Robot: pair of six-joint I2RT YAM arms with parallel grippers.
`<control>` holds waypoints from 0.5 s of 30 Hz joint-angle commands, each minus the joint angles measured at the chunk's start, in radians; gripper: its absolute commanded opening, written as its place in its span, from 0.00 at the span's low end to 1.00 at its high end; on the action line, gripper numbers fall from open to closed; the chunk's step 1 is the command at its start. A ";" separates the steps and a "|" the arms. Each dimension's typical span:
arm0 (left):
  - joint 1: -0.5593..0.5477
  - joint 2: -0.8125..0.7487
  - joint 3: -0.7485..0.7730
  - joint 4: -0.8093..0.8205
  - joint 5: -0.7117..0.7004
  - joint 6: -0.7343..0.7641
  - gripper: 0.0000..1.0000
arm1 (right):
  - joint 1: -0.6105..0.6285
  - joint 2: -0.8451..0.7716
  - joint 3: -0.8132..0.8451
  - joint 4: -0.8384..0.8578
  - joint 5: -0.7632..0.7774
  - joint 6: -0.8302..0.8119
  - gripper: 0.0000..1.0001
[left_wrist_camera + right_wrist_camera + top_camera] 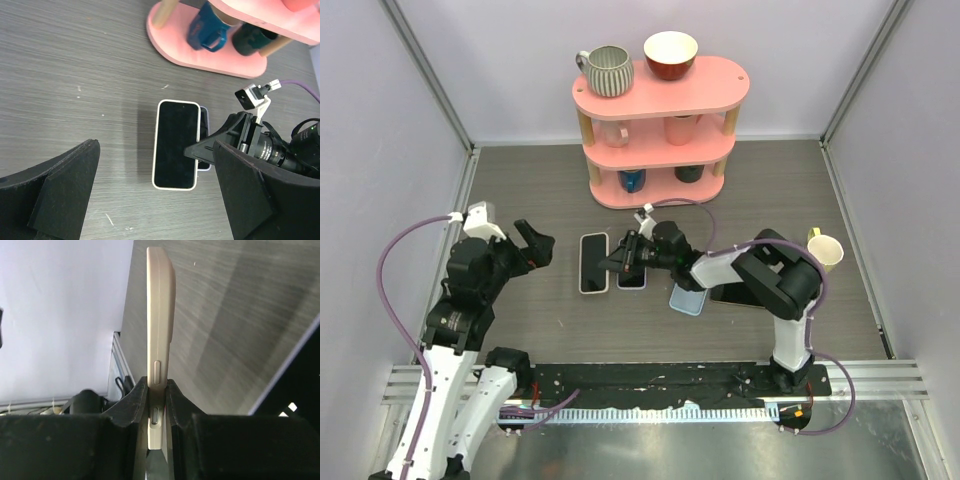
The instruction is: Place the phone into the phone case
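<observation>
pink shelf (665, 100) stands at 12 o'clock; a lilac-rimmed handset (634, 280) lies just at 3 o'clock of the phone (594, 263), a pale blue phone case (687, 298) further toward 4. right gripper (618, 262), reaching over the handset, is clenched on the phone's 3 o'clock long edge; left gripper (532, 245) gapes empty at 9. phone's long axis runs 12 to 6, screen up: black face, cream rim, side buttons.

A lilac-rimmed item (204, 120) is mostly hidden behind the phone (175, 145) and right hand (196, 150).
</observation>
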 commanded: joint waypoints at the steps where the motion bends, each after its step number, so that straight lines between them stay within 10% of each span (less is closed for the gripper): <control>1: 0.005 -0.017 0.005 -0.028 -0.113 0.025 1.00 | 0.041 0.060 0.197 -0.010 0.128 -0.004 0.01; 15: 0.003 -0.029 -0.010 -0.025 -0.093 0.028 1.00 | 0.070 0.216 0.334 -0.369 0.271 -0.010 0.12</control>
